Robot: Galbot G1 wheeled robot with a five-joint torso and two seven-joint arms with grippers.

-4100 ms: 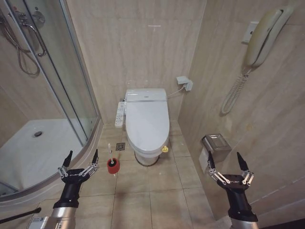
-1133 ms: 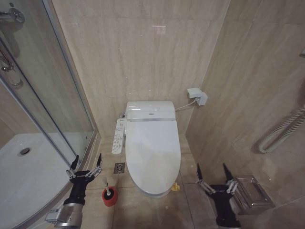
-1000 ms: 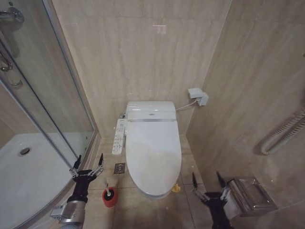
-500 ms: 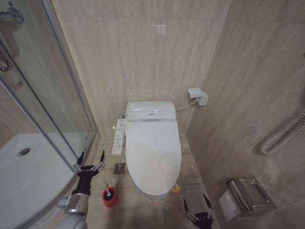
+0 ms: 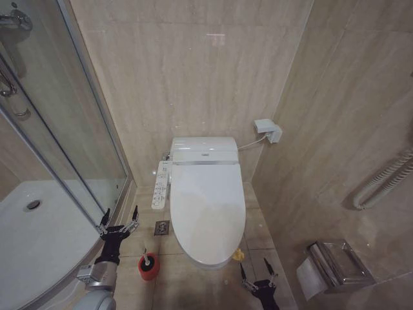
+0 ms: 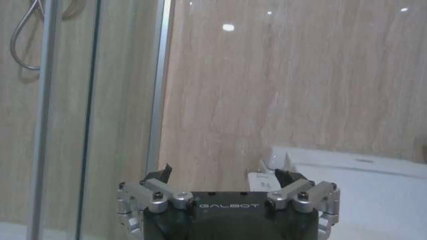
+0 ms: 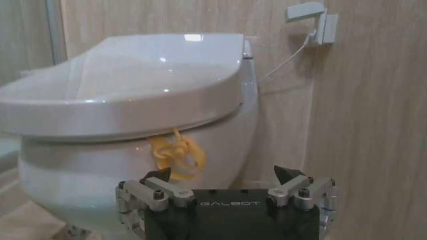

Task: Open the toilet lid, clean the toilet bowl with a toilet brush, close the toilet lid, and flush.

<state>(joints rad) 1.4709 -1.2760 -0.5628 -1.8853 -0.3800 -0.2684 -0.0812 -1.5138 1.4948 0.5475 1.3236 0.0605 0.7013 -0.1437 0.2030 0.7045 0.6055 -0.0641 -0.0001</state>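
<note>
Beige tiles surround the shut toilet lid [image 5: 208, 206]; left tool [image 5: 117, 221] and right tool [image 5: 257, 276] hover released.

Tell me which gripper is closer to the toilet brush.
The left gripper, open just behind the toilet brush; the right gripper hangs to the right of the toilet lid's front.

The lid [image 5: 208, 210] lies shut over the bowl [image 7: 133, 165], its front edge overhanging with open floor below. The right gripper [image 5: 257, 275], fingers spread, hovers low over bare tiles between the bowl's front and the right wall; a yellow loop [image 5: 238, 255] hangs there by the bowl. Left of the bowl the gap is tight: control panel [image 5: 161, 184], floor drain [image 5: 161, 227], brush [image 5: 147, 261], the open left gripper [image 5: 118, 219], then the shower's glass [image 5: 64, 129]. A paper holder [image 5: 335, 265] juts from the right wall.
</note>
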